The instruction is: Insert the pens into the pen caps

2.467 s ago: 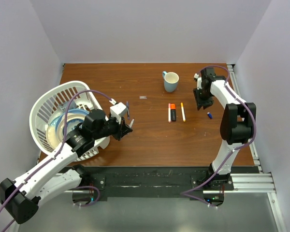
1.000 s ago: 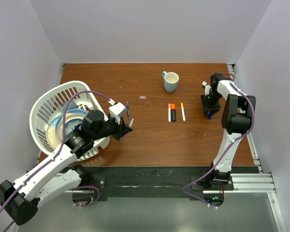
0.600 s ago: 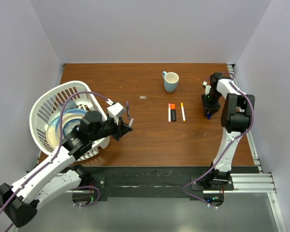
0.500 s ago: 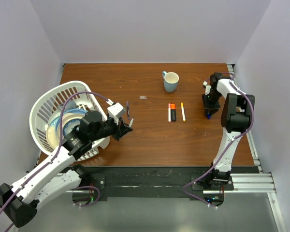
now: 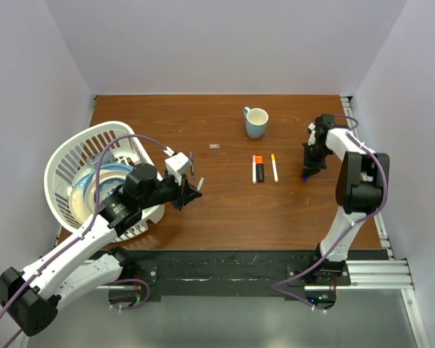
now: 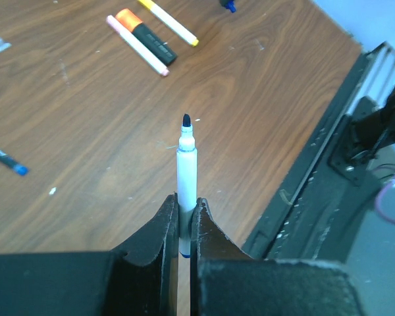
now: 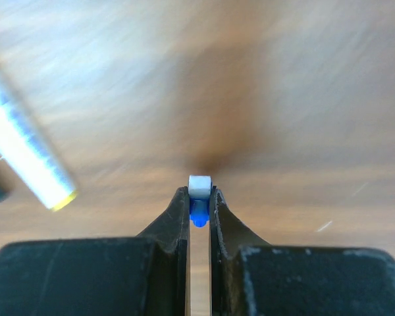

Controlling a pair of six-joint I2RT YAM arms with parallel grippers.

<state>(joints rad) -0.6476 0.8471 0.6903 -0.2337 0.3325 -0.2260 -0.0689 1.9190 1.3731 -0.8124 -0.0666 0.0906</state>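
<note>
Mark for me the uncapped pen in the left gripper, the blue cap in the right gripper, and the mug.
uncapped pen [image 6: 186, 168], left wrist view, on its white barrel.
blue cap [image 7: 198, 212], right wrist view, on its blue part.
mug [image 5: 251, 130], top external view, on its light blue outer wall.

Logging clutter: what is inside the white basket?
Round dishes, one blue-rimmed, sit inside the basket. The left arm covers its near right side; anything there is hidden.

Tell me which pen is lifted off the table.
The white pen with the bare dark tip, gripped in the left claw. The black highlighter and the others lie flat on the table.
</note>
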